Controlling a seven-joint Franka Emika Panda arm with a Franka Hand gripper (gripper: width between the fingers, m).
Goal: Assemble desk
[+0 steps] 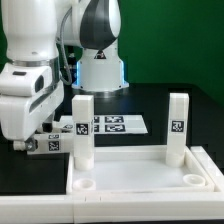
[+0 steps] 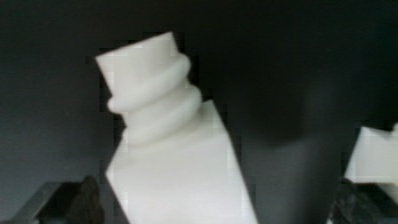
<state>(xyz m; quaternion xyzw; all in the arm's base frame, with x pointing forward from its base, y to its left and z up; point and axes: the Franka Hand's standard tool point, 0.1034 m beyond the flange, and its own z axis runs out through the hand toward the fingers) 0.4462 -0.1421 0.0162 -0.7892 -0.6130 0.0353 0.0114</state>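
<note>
Room: green wall, black table (image 1: 150,105).
Tool: two-finger gripper (image 1: 33,143) low at the exterior view's left, jaws wide, clamping nothing.
Loose leg: one white blocky plastic leg with a threaded end (image 2: 169,130), beneath it.
Tabletop: one white square rimmed plastic tray (image 1: 140,188), foreground.
Standing legs: two, upright in its far sockets, left one (image 1: 82,125), right one (image 1: 178,125).
Handling: probably light, stiff, slick; take the flat sides, not the thread.

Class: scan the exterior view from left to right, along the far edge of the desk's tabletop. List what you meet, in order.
gripper → left upright leg → marker board → right upright leg
</note>
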